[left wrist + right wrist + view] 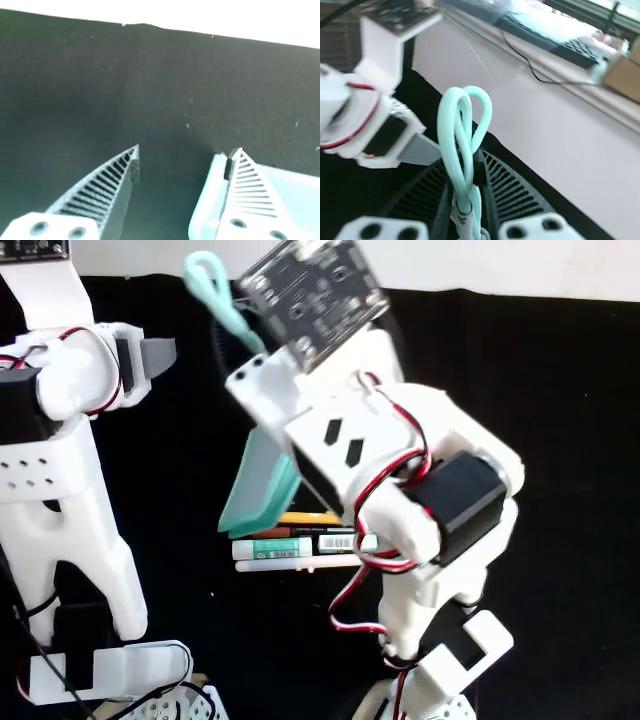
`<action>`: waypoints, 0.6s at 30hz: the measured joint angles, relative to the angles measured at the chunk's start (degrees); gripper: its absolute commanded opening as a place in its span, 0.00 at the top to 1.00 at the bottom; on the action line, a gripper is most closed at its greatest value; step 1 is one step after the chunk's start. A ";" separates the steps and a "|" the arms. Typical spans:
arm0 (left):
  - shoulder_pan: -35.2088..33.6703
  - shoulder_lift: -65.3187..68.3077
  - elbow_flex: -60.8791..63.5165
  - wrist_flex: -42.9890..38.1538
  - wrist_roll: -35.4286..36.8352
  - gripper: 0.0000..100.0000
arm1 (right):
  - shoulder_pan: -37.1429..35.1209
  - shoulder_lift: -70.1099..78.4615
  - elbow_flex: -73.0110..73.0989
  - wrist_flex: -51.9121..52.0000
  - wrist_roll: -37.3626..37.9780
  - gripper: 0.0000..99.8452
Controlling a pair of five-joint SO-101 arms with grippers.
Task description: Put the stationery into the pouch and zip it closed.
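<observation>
Right jaws clamp the mint loop (456, 160) of the pouch (258, 485), hanging above the pens (290, 548); left jaws gape, empty.

Ribbed plastic left claw (184, 155) hangs over matt cloth (100, 75).

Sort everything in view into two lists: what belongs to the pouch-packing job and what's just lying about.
Job: pouch; its loop, clamped in the right gripper; pens and markers on the black cloth; left gripper, fingers open.
Lying about: keyboard; cable; cardboard box.
</observation>
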 measured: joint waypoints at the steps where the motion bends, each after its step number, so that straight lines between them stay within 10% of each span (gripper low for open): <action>1: 0.00 0.00 -0.26 0.00 0.00 0.71 | -0.70 0.00 0.00 0.00 0.88 0.99; 18: 0.00 4.84 0.88 -1.23 0.00 0.71 | 1.49 0.00 0.00 -13.19 -2.90 0.99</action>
